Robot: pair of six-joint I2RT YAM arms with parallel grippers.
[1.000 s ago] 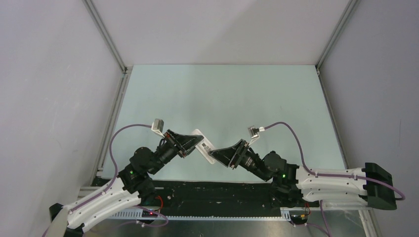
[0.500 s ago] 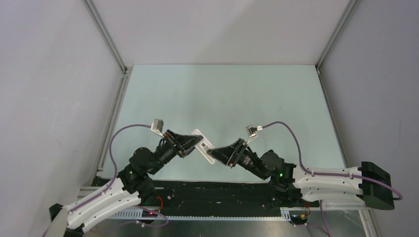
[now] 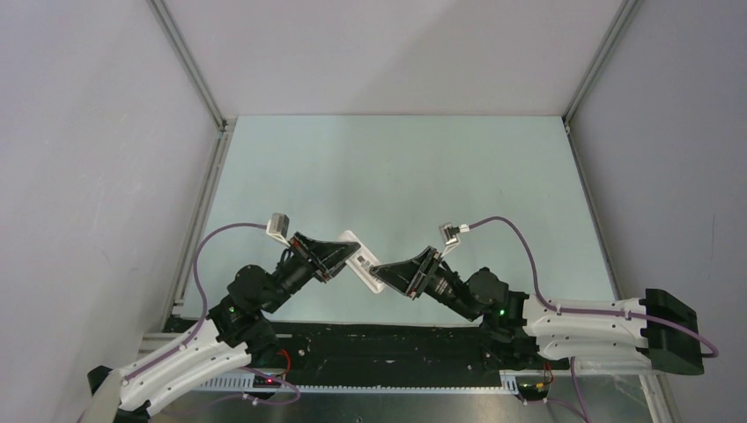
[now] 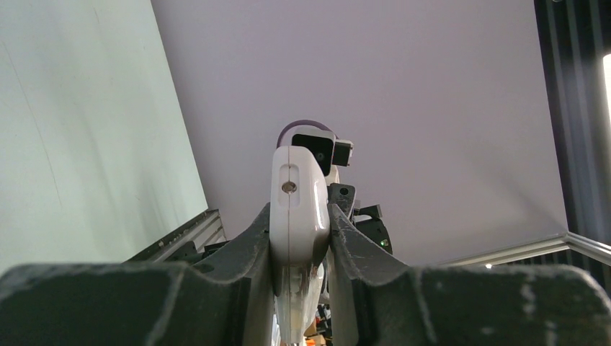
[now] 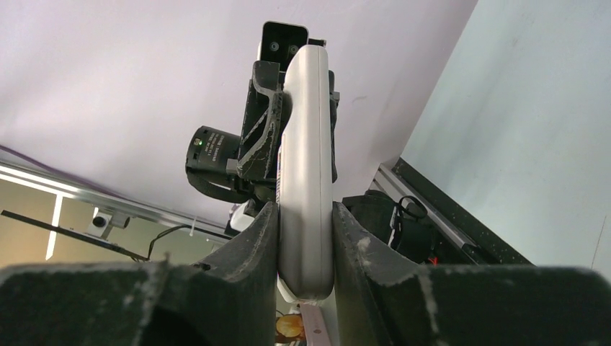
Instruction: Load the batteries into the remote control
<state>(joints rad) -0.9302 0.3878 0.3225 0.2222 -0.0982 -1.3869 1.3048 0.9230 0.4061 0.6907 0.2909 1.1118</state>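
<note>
I am counting one remote control, and I am pinching it with two grippers, my left gripper and my right gripper. I am working with two arms, the left arm and the right arm. I am carrying two white modules, the left module and the right module, and trailing two purple cables, the left cable and the right cable. I am reaching over one table.

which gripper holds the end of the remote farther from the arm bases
The left gripper, its jaws shut on the far end of the remote control; the right gripper clamps the near end.
</note>
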